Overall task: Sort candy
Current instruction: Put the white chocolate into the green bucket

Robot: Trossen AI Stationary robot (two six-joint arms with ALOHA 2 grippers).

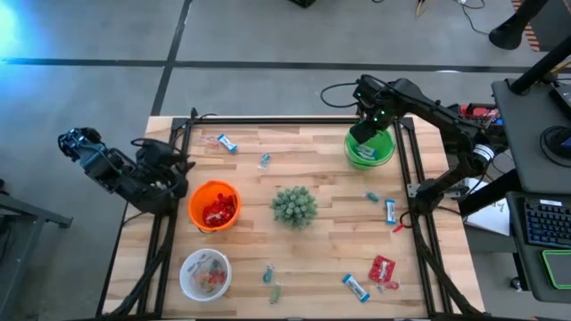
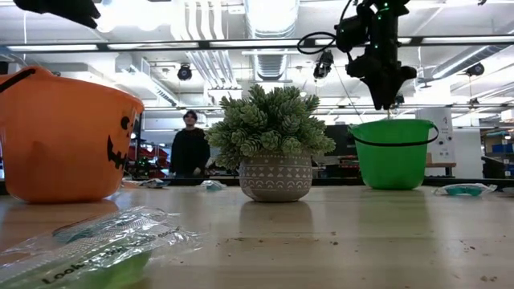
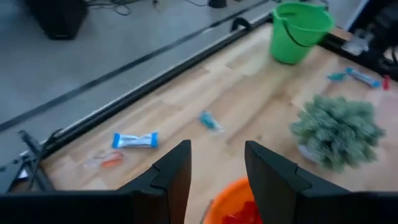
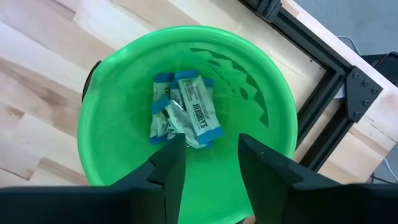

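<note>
My right gripper (image 4: 211,171) hangs open above the green bucket (image 1: 368,147), pointing down into it, with nothing between its fingers. Several blue-and-white wrapped bars (image 4: 183,112) lie on the bucket's bottom. My left gripper (image 3: 216,174) stands open at the table's left, above the far rim of the orange bucket (image 1: 214,205), which holds red candy. Loose candy lies on the table: blue-and-white bars (image 1: 227,142) (image 1: 390,210) (image 1: 355,286), teal pieces (image 1: 264,160) (image 1: 371,197) (image 1: 268,273) and red packets (image 1: 382,268).
A spiky green plant in a patterned pot (image 1: 293,205) stands at the table's middle. A white bowl (image 1: 205,274) with a few pieces sits at the near left. Black frame rails (image 1: 406,169) run along the table's edges. A person (image 2: 191,148) stands in the room beyond.
</note>
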